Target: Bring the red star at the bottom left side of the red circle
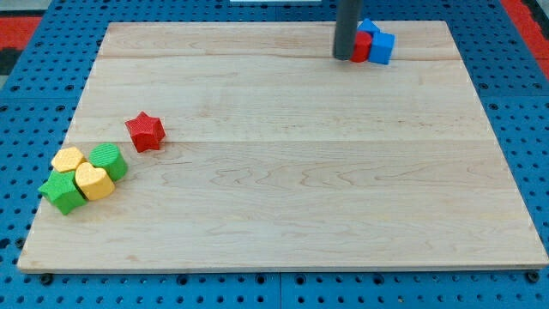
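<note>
My tip [344, 57] touching red circle [362, 45]; red star [145, 131] far left

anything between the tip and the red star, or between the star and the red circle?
Nothing visible. My tip is at the view's top, touching the red block beside the blue blocks. The red star sits far left; the yellow and green cluster lies below it, off both paths.

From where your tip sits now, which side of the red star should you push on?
No gripping, only pushing. My tip is at the view's top, beside the red circle. The red star lies far toward the view's left, so I'd contact its lower-left side and push up-right.
</note>
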Controlling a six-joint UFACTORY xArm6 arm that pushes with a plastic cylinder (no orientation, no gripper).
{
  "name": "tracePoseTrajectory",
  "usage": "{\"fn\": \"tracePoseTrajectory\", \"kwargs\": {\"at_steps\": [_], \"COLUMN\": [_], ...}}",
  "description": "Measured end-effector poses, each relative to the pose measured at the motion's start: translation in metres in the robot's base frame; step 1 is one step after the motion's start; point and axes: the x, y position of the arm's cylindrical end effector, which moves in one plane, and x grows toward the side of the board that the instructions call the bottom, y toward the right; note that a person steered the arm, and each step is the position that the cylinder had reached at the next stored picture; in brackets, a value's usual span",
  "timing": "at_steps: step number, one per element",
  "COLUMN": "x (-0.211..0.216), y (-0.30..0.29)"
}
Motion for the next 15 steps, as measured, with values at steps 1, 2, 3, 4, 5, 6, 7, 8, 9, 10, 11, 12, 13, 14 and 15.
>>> {"fn": "tracePoseTrajectory", "kwargs": {"at_steps": [1, 2, 3, 4, 5, 6, 7, 8, 9, 10, 11, 12, 13, 14, 15], "x": [0.055, 0.148, 0.224, 0.243, 0.235, 0.218, 0.194, 0.172, 0.141, 0.099, 0.062, 0.055, 0.054, 0.019, 0.016], "y": [-0.063, -0.096, -0.179, -0.275, -0.318, -0.332, -0.316, -0.289, -0.247, -0.202, -0.172, -0.225, -0.283, -0.22, -0.097]}}
